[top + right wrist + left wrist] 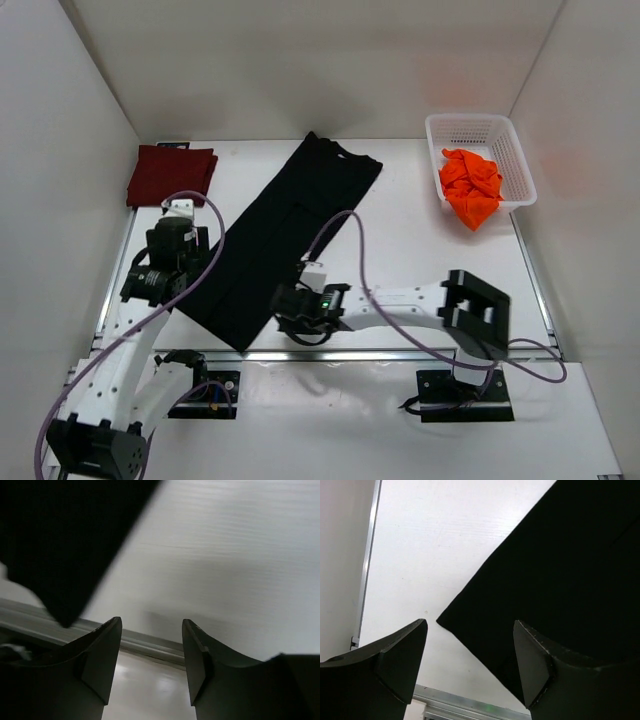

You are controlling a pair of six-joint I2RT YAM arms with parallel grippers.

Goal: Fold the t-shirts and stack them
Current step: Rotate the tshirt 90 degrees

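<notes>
Partway through the job, one shirt looks done: the maroon t-shirt [172, 174] lies folded in a neat rectangle at the far left corner of the desk [420, 240]. The black t-shirt [280, 240] stretches across the middle as a long diagonal strip, sides turned in, collar toward the far edge and hem toward the arms. By the look of it, it awaits its crosswise folds and a place on the maroon one. The orange t-shirt [470, 185] sits crumpled in the white mesh basket [470, 119] at far right, not yet begun. Both arms flank the black shirt's near end. The left claw [470, 647] gapes wide over the strip's near left corner, one finger above bare desk, the other above black cloth, gripping nothing; it hangs well clear of the fabric. The right claw [151, 645] stands moderately parted and empty by the desk's front rail, the shirt's nearest corner just beside its left finger.
</notes>
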